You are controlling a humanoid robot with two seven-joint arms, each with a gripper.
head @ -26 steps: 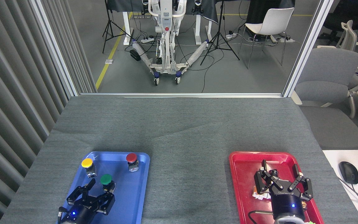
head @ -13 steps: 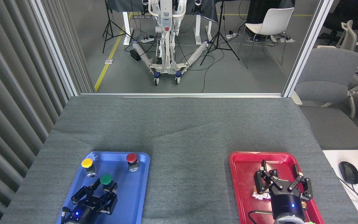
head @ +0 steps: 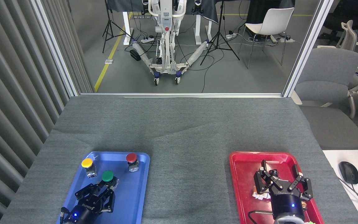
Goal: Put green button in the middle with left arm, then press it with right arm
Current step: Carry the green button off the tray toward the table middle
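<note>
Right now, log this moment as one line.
left claw: shut on green button | blue tray | right claw: open, idle

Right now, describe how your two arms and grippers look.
Both arms are pale. Each ends in a black gripper of jointed linkage fingers on a cylindrical body with a small blue light. The left gripper carries white ROBOTIQ lettering; a short black plug or cable end shows near its base. The right gripper has faint lettering on its body, too small to read, and a pale ring just below.

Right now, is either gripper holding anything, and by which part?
The left gripper is shut on the green button, gripping its base under the cap. The right gripper, over the red tray, is open and holds nothing.
</note>
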